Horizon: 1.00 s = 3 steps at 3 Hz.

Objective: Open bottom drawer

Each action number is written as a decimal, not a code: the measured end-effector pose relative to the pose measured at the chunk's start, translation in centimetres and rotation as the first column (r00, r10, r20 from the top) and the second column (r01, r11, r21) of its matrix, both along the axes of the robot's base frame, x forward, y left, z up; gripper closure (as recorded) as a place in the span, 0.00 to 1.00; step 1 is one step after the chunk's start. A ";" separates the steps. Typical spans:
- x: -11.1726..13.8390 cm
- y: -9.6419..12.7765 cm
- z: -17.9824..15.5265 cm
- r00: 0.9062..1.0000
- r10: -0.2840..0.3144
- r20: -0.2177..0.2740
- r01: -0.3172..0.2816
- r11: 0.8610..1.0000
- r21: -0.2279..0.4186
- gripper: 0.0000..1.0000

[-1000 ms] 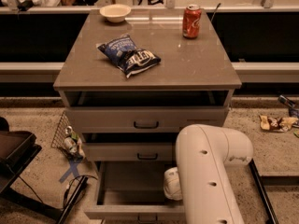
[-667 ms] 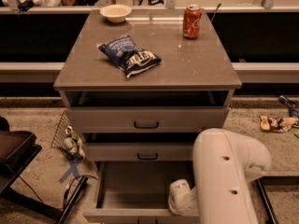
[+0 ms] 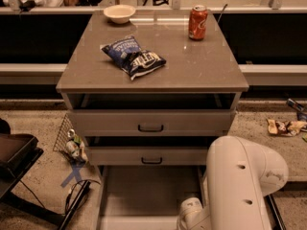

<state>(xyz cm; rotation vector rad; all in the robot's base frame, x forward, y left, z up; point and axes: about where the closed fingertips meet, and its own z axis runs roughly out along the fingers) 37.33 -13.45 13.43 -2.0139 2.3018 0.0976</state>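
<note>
The bottom drawer (image 3: 149,191) of the grey cabinet (image 3: 153,78) stands pulled out towards me, and its pale grey inside shows empty. Its front runs along the picture's lower edge and its handle is out of view. The middle drawer (image 3: 151,155) and the top drawer (image 3: 150,122) above it show their black bar handles. My white arm (image 3: 240,186) comes in at the lower right, with its wrist (image 3: 192,213) over the drawer's near right corner. My gripper is partly below the lower edge of the view, past the wrist.
On the cabinet top lie a blue chip bag (image 3: 133,56), a red soda can (image 3: 197,22) and a white bowl (image 3: 119,13). A wire basket with clutter (image 3: 71,140) stands on the floor at the left, next to a dark chair (image 3: 14,162). Wrappers (image 3: 285,126) lie at the right.
My arm has swung to the right and lower in the view. The bottom drawer has come a little further out.
</note>
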 end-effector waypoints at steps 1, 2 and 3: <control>0.5 0.1 0.1 1.000 0.000 0.000 0.000 1.000 0.000 0.85; 0.4 0.2 0.0 1.000 0.001 -0.002 -0.001 1.000 0.000 0.62; 0.3 0.2 0.0 1.000 0.001 -0.004 -0.001 1.000 0.000 0.38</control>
